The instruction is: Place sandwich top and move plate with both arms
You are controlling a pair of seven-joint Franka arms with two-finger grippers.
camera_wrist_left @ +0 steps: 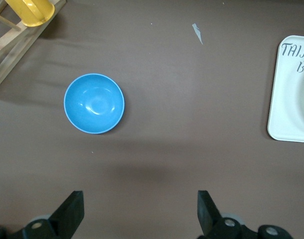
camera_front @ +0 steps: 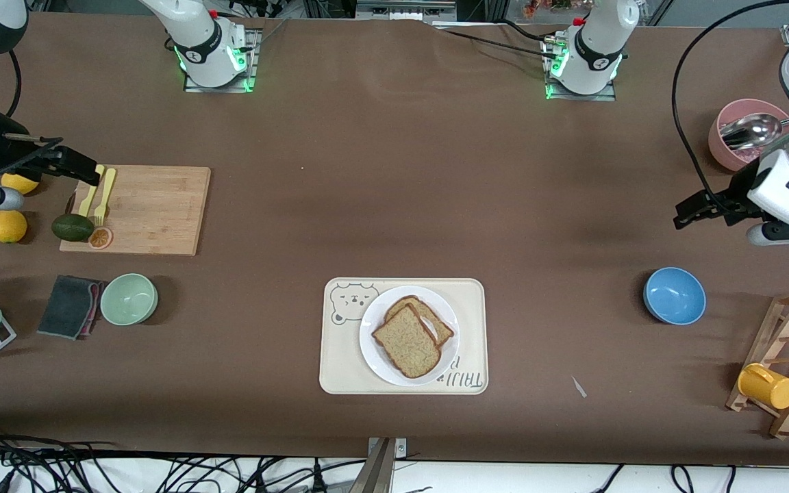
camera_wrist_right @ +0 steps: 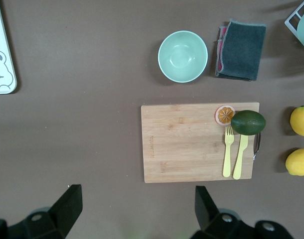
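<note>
We see the right gripper [camera_front: 83, 174] wide open and empty over the cutting board [camera_front: 148, 209]. The top slice [camera_front: 407, 340] lies on the plate [camera_front: 375, 356], on the tray [camera_front: 340, 370], midway between both arms. The left gripper [camera_front: 692, 212] is also wide open and empty, above the blue bowl [camera_front: 674, 295].

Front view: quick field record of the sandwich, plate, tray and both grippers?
sandwich top: lies on another bread slice, offset
plate: on the cream tray, holds both slices
left gripper: open, empty, in the air near the blue bowl
right gripper: open, empty, over the cutting board's edge
arms: both are away from the plate
</note>
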